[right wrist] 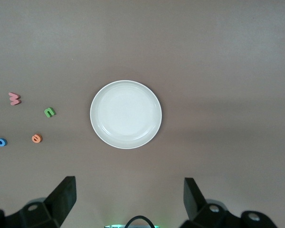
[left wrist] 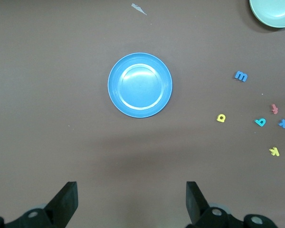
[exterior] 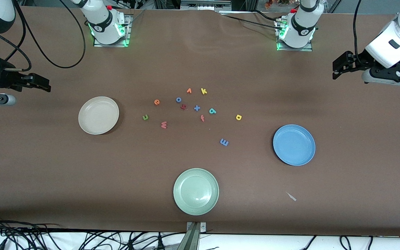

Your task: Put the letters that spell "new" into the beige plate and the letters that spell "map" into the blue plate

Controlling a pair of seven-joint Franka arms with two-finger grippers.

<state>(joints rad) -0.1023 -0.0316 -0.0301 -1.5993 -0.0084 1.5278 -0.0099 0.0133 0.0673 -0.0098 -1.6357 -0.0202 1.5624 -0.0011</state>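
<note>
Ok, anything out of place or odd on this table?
Only a small pale scrap lying on the table, below the blue plate in the front view; it belongs to neither letters nor plates.

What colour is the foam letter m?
Blue; the small foam letter m shows best in the left wrist view.

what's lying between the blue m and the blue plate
Nothing: only bare table between the blue m and the blue plate, as the front view shows.

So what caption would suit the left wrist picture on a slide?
Left gripper, fingers open, over bare table short of the empty blue plate; blue m, yellow a and teal p lie loose beside it.
</note>
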